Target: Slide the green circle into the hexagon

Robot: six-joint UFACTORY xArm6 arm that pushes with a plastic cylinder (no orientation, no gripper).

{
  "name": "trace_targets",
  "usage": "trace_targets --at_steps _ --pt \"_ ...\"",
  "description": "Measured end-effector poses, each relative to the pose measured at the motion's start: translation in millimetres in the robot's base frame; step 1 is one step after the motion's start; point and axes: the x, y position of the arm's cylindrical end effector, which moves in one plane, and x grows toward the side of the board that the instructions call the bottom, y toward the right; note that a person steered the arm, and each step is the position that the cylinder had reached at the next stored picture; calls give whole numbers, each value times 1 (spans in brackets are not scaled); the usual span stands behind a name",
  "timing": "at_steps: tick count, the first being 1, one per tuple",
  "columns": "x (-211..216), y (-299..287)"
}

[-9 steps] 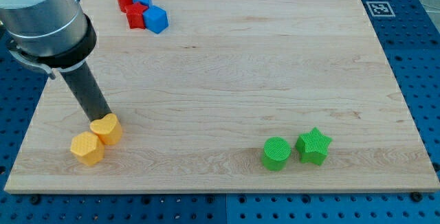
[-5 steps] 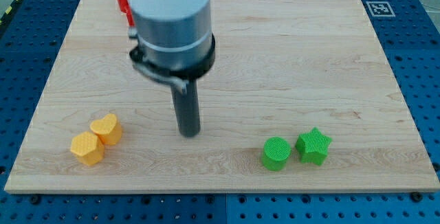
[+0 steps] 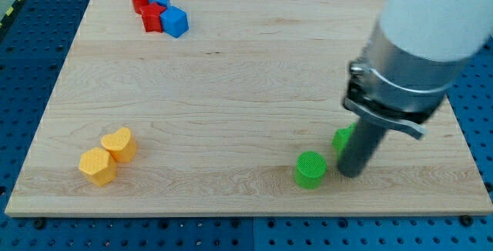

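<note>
The green circle [image 3: 310, 169], a ridged-top disc, lies flat at lower right of the frame. My tip [image 3: 350, 173] rests just right of it, holding nothing, covering most of the green star [image 3: 343, 138]. The yellow hexagon [image 3: 97, 166] sits lower left.

— What carries everything?
— A pale wooden board [image 3: 254, 74]. Take its yellow hexagon block [image 3: 97, 166] as landmark: a yellow heart block [image 3: 120, 143] touches it, towards the view's top right.
— And beyond?
— A green round block [image 3: 310, 169] sits far towards the view's right; red [image 3: 146, 8] and blue blocks [image 3: 174, 21] cluster far towards the view's top.
</note>
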Motion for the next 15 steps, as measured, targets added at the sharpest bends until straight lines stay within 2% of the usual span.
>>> trace_targets --at_steps 1,2,3,4,5,6,8,9,11,12,14,15 --pt "-1 -71" --pt "-1 -94" --pt "-6 -48" --pt "10 1" --pt "50 -10" --pt "50 -57" --pt "40 -203" --pt "41 -181" --pt "33 -58" --pt "9 -66" --pt "4 -187" --pt "4 -201"
